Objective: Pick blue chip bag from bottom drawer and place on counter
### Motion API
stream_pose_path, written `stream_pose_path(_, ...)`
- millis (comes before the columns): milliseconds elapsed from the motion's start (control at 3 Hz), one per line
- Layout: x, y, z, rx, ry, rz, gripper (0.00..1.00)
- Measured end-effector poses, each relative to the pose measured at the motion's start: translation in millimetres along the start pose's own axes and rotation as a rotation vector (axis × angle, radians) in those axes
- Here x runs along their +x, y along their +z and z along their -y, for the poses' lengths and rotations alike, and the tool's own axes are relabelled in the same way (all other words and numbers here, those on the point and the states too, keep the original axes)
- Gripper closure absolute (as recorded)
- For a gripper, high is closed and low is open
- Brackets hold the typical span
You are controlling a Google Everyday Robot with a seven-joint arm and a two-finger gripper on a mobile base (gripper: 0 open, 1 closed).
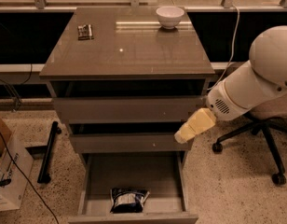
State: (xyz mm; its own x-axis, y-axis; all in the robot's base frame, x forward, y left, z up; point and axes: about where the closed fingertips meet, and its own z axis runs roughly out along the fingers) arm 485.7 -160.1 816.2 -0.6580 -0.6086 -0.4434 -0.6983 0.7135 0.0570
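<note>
You see the end effector [182,135] at the right side of the cabinet, in front of the right end of the middle drawer [120,143]. It hangs above the right edge of the open bottom drawer [134,171]. Whether it is spread or pressed together, you cannot tell from this view. The white arm [255,80] comes in from the right and slopes down to the left toward it.

The bag [128,199] lies inside the bottom drawer, close to its front wall and about midway between the two sides. It is dark blue with white patches, and it is crumpled. The end effector is well apart from the bag, higher and more to the right.

The bottom drawer is pulled out far. The top drawer [127,110] and the middle drawer are pulled out only a little, each with a dark gap above it.

On the worktop [129,55] you find a white bowl [170,17] at the back edge, right of centre, and a small dark packet [85,31] toward the back left corner. They are well apart.

On the floor, a chair [255,139] stands right of the cabinet. Left of the cabinet lie a black bar [48,150] and a cardboard box [8,171].
</note>
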Motion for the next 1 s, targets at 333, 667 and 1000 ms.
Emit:
stream_pose_path(333,6.6,33.0,-1.9,-0.026,0.028,-0.052,0.00)
stream_pose_path(667,19.5,89.7,-7.3,-0.097,0.129,-0.070,0.00)
stream_pose_path(1000,33.7,146.1,-10.7,-0.157,0.238,-0.071,0.00)
